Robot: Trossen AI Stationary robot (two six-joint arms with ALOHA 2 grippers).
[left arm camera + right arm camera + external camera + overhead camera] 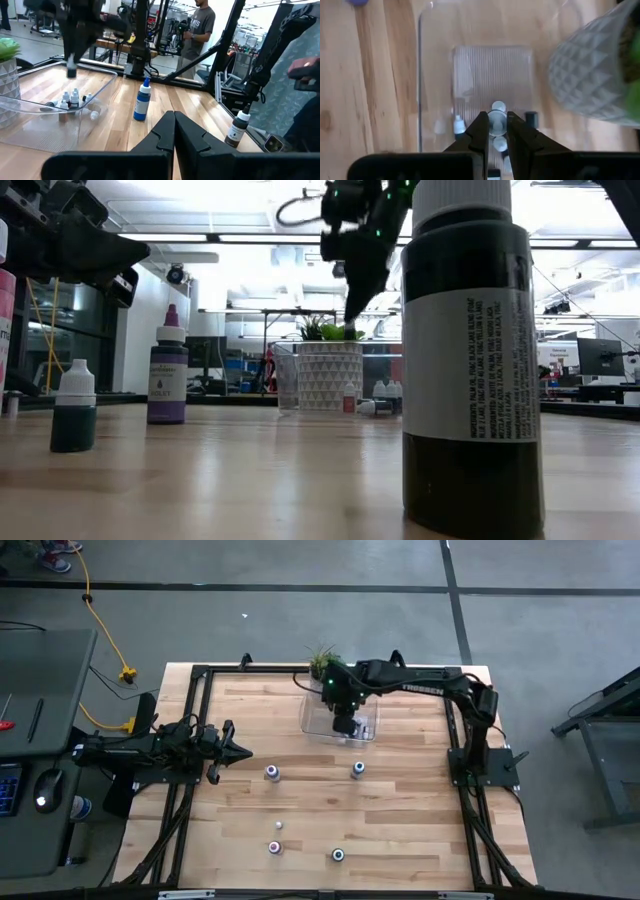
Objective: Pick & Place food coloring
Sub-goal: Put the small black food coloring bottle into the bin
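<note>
My right gripper (346, 726) hangs above the clear tray (312, 724) at the table's far side, pointing steeply down, shut on a tiny pale food coloring bottle (496, 123). Several more tiny bottles (70, 100) lie in the tray. Larger food coloring bottles stand upright on the wood: one (271, 772) left of centre, one (357, 769) right of it, and two (275, 847) (338, 855) near the front edge. My left gripper (236, 748) waits shut and level at the table's left, touching nothing. My right gripper pinches the tiny bottle (496, 123) between its two fingers, coming from above and pointing steeply down. The bottle shows at the fingers' free ends (71, 73), lifted clear above the tray's floor. Which part of the bottle the fingers are on does not show.
A small green plant in a white patterned pot (322, 664) stands just beyond the tray's far left corner, close to my right gripper. A dark frame (200, 675) runs round the table. A person (197, 25) stands in the room behind.
</note>
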